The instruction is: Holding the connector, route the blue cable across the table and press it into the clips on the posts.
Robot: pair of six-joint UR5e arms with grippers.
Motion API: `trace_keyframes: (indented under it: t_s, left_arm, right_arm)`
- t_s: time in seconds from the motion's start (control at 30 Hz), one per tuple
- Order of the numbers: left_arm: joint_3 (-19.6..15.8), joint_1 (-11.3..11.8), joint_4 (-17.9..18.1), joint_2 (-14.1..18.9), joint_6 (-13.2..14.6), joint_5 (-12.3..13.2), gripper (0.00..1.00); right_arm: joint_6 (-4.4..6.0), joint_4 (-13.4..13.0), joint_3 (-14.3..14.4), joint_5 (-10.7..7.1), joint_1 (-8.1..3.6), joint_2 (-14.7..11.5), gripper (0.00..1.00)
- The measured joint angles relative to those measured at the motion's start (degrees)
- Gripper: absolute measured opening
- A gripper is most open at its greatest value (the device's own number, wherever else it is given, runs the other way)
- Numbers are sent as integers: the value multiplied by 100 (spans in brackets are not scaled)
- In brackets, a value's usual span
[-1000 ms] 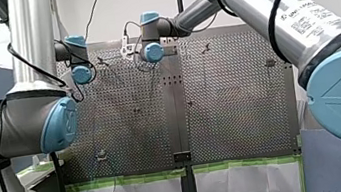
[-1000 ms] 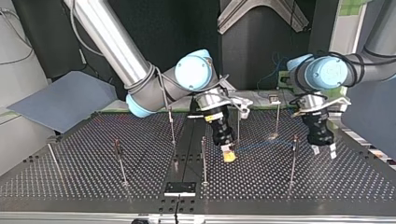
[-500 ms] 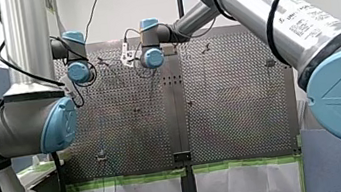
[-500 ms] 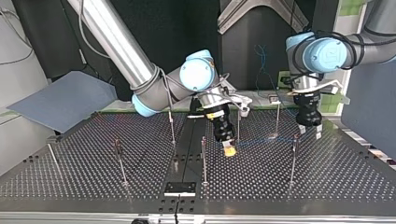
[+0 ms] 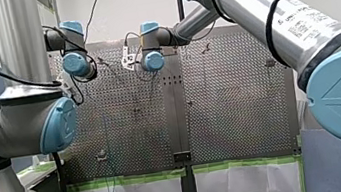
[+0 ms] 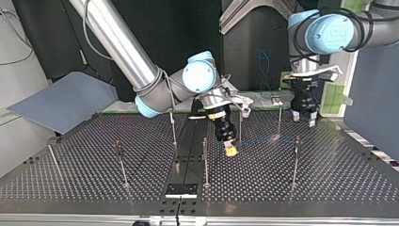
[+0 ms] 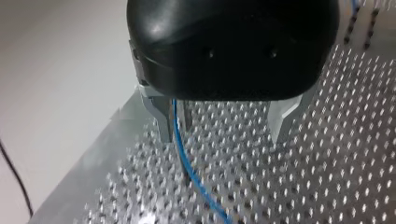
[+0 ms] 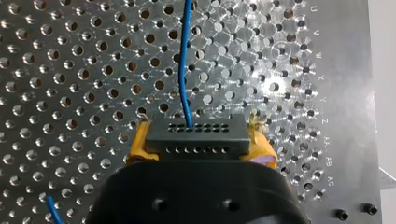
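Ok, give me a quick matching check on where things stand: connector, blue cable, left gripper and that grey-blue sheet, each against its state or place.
1. connector
2. blue cable
3. left gripper
4. grey-blue sheet

A. open, metal fingers apart
B. beside the table, at the top view's left
C. clamped between the right gripper's yellow pads
D. leaves a holed black face and runs ahead over the perforations

Pairs: 1-C, 2-D, 3-A, 4-B.

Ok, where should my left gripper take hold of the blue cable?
Grip the straight free run of the blue cable, away from the connector held in the right gripper. Come from above, straddling it: it passes between the fingers of the open left gripper, close to one.
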Motion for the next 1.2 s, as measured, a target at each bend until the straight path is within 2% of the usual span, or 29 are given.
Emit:
trace_keyframes:
  t_s: [0.23,0.4,0.63,0.9,1.03,1.2]
  left_arm:
    - [-34,-113,-203,315,165,36,100]
    - [-34,-216,-377,359,431,69,100]
    - [-30,-361,-406,417,857,204,100]
    - [-6,-549,-65,478,1338,200,100]
    - [78,-656,154,308,1569,110,100]
    - [280,-812,308,21,1869,-148,100]
  right_arm:
    - [0,2,-2,-5,-15,1,0]
    - [3,4,-3,-8,-27,2,0]
    - [4,1,-4,-20,-38,8,0]
    - [1,4,-4,-29,-53,10,0]
    - [1,8,-4,-32,-55,10,0]
    - [1,19,-4,-32,-61,11,0]
